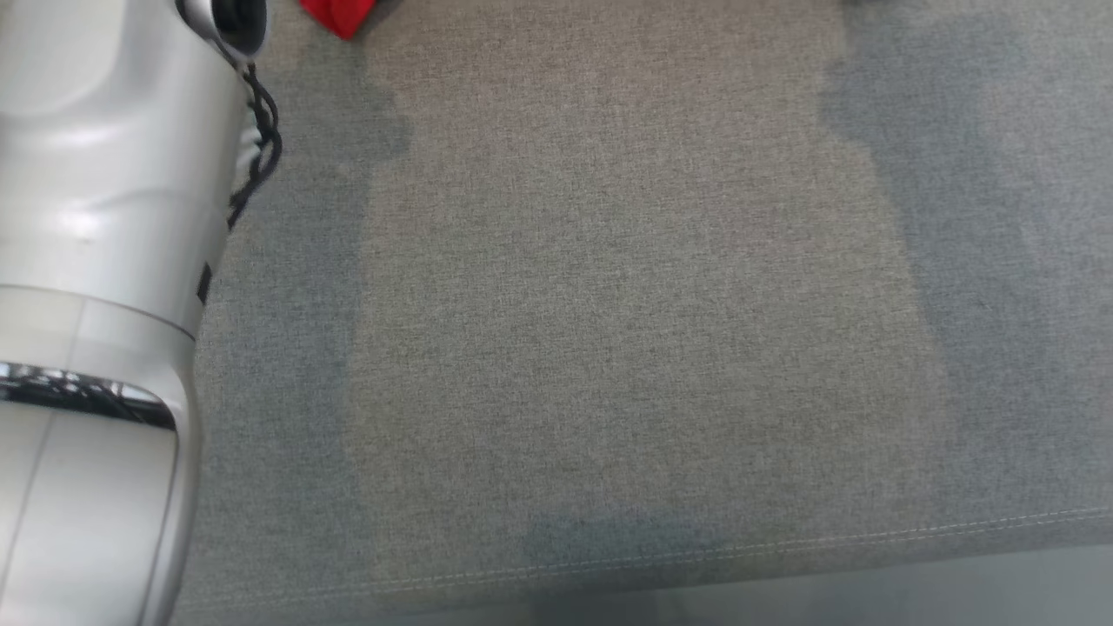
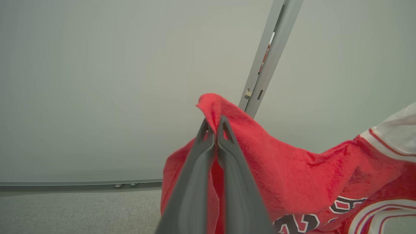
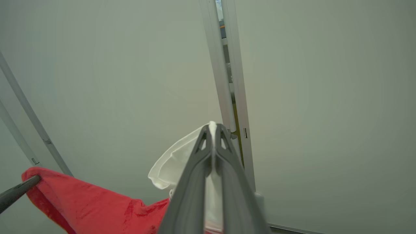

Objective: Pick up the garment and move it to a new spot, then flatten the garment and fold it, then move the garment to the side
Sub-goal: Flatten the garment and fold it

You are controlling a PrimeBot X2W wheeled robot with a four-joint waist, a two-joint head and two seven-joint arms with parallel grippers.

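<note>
The garment is a red jersey with white trim and dark numerals, held up in the air between both arms. In the left wrist view my left gripper is shut on a red edge of it, the cloth draping to the right. My right gripper is shut on a white part of the garment, with the red body hanging to its left, where the left gripper's fingers pinch the far corner. A small red corner of the garment peeks in at the top of the head view, beside my left forearm.
A wide grey fabric surface lies below, with a stitched front edge near the bottom of the head view. Pale wall panels with a grey vertical post stand behind the held garment.
</note>
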